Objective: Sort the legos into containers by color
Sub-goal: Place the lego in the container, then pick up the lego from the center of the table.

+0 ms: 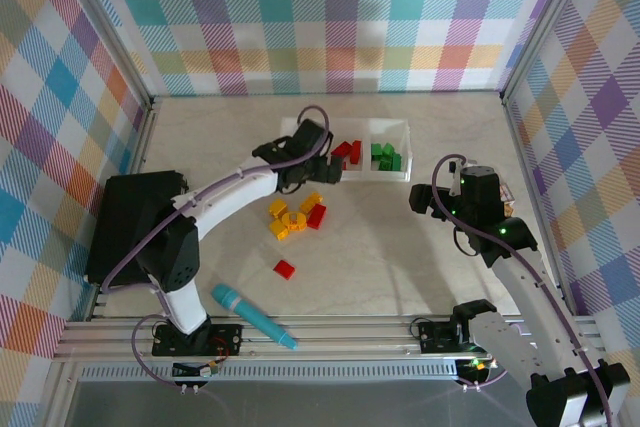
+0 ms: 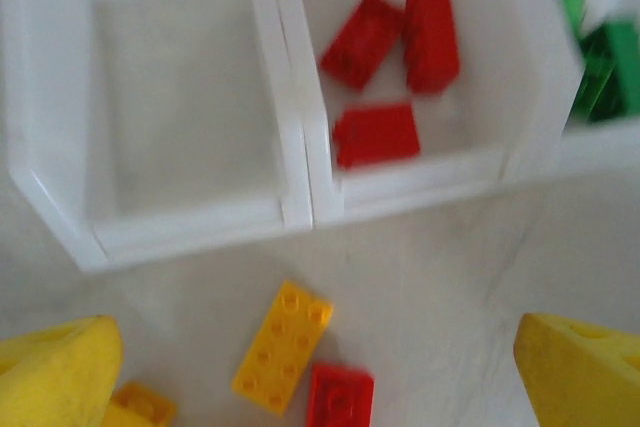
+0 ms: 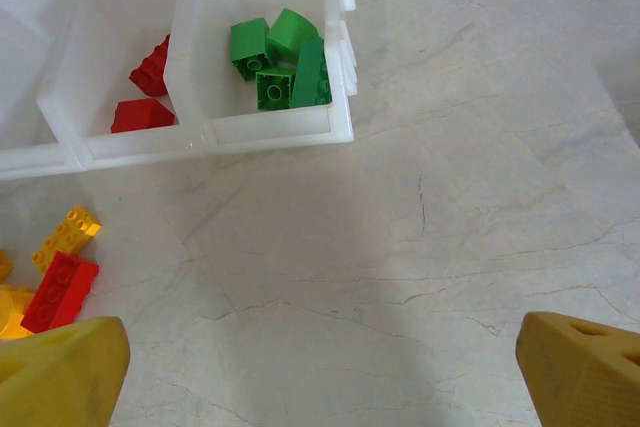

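Observation:
The white tray (image 1: 400, 128) lies at the back centre of the table. Its middle compartment holds three red legos (image 2: 390, 57) and its right compartment green legos (image 3: 280, 62); the left compartment (image 2: 180, 97) is bare. A loose pile of yellow legos (image 1: 288, 215) with one red lego (image 1: 316, 216) lies just in front of the tray. My left gripper (image 1: 318, 169) hovers open over the tray's front edge, above a flat yellow lego (image 2: 283, 345) and a red lego (image 2: 340, 399), holding nothing. My right gripper (image 1: 428, 199) is open over bare table to the right of the tray.
A single red lego (image 1: 285, 268) lies alone nearer the front. A teal marker pen (image 1: 253, 315) rests by the near rail. A big black flat box (image 1: 135, 222) fills the left side. Checked walls enclose the table.

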You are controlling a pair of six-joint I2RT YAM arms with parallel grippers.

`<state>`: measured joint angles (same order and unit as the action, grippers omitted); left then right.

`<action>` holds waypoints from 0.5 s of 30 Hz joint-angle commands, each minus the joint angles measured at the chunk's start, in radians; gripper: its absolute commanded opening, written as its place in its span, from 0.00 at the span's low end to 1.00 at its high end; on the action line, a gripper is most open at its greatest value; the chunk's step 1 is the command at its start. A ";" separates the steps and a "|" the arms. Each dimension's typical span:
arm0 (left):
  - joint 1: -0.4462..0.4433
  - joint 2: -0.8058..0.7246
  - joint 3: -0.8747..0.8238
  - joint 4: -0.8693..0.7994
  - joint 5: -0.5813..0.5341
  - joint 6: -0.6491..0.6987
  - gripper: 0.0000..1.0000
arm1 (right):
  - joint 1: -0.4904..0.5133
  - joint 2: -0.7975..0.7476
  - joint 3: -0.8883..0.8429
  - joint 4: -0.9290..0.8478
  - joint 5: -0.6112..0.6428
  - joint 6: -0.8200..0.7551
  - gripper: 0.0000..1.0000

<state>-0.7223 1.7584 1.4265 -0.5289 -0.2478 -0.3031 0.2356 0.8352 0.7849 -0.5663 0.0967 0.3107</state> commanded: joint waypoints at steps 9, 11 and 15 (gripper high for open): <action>-0.135 0.064 -0.079 -0.154 -0.004 -0.103 0.94 | -0.004 0.013 -0.006 0.005 0.001 0.004 0.99; -0.135 0.080 -0.080 -0.152 0.005 -0.108 0.92 | -0.004 0.013 -0.006 0.004 0.001 0.005 0.99; -0.134 0.129 -0.044 -0.174 -0.030 -0.115 0.90 | -0.004 0.015 -0.004 0.003 0.000 0.003 0.99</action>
<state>-0.8570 1.8549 1.3636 -0.6556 -0.2546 -0.3969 0.2356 0.8482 0.7849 -0.5663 0.0971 0.3103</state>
